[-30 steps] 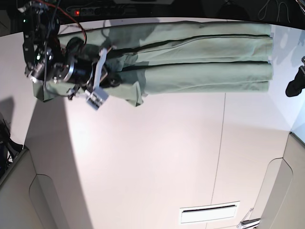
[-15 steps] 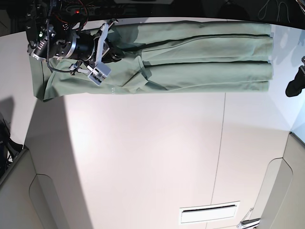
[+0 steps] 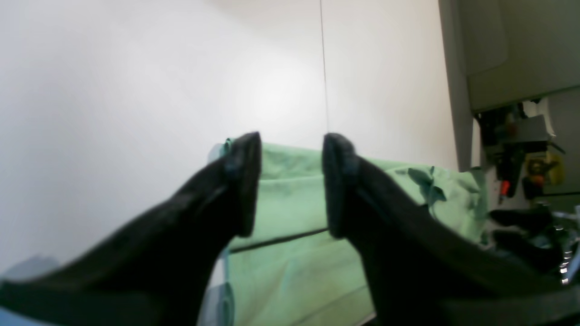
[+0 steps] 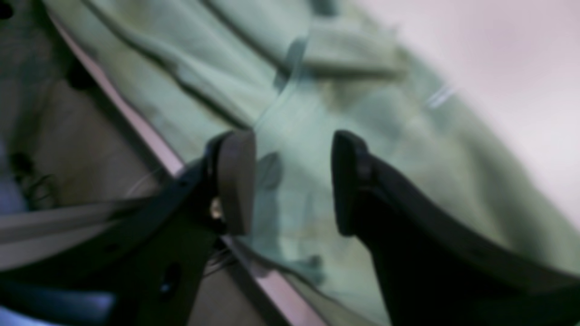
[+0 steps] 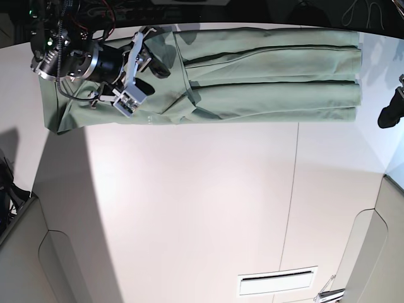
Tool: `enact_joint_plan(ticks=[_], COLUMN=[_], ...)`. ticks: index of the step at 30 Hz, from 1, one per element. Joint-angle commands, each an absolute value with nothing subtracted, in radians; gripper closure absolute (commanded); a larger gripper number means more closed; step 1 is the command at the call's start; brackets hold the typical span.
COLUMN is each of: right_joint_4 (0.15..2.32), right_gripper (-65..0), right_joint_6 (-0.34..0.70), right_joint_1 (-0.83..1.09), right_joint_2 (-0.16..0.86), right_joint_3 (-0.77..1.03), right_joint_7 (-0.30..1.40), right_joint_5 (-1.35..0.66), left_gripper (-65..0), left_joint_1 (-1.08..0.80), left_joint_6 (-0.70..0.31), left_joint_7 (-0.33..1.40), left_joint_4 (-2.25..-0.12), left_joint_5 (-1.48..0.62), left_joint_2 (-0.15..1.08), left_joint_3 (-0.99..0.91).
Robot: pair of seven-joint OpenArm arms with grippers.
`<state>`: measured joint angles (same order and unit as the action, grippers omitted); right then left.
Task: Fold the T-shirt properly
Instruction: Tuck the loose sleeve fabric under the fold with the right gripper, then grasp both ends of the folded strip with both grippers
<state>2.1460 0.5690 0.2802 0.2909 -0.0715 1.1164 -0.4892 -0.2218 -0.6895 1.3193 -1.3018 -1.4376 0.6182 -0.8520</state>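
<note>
The right gripper point(image 4: 290, 181), a pair of black fingers with flat pads, stands with its jaws apart and nothing between them; the cloth lies below the gap, blurred in the right wrist view. In the base view this gripper point(image 5: 146, 68) hangs over the upper left part of the table on a black-and-silver arm wound with red and black cables, above the shirt's top end.

The left gripper point(image 3: 290, 183), also black and slightly curved, is spread as well, its two fingers separated with only cloth and table seen through the gap. It grasps nothing. In the base view only a dark bit of it point(image 5: 390, 112) shows at the right edge, just beside the shirt's hem end and apart from it.

The T-shirt point(image 5: 265, 82), a long pale sage-green soft cotton garment, lies along the far edge of the white table point(image 5: 202, 208), folded lengthwise into a narrow band with several dark crease lines running along it. Near the right gripper a small flap of cloth lies folded on the band, within its near edge. A thin seam runs across the tabletop.
</note>
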Motion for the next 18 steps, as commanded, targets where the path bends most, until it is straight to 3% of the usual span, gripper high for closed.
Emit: enact_joint_plan(ticks=[1,18], right_joint_4=[2.187,2.212], right_gripper=[-27.0,-26.9], right_joint_6=[0.572,0.535], right_joint_1=[0.272,0.272], right_joint_2=[0.297,0.297], right_joint_3=[-0.051,0.393], right_joint_7=[1.095,0.987], right_joint_5=[-0.487,-0.404], left_gripper=[-28.9,-29.1], left_joint_1=[-0.223,-0.338], left_joint_6=[-0.698,-0.698], left_joint_7=[1.301,1.081], left_joint_4=[-1.317,-1.316], left_joint_5=[-1.450,-1.134], left_joint_2=[0.647,0.463], left_joint_3=[-0.859,-0.859])
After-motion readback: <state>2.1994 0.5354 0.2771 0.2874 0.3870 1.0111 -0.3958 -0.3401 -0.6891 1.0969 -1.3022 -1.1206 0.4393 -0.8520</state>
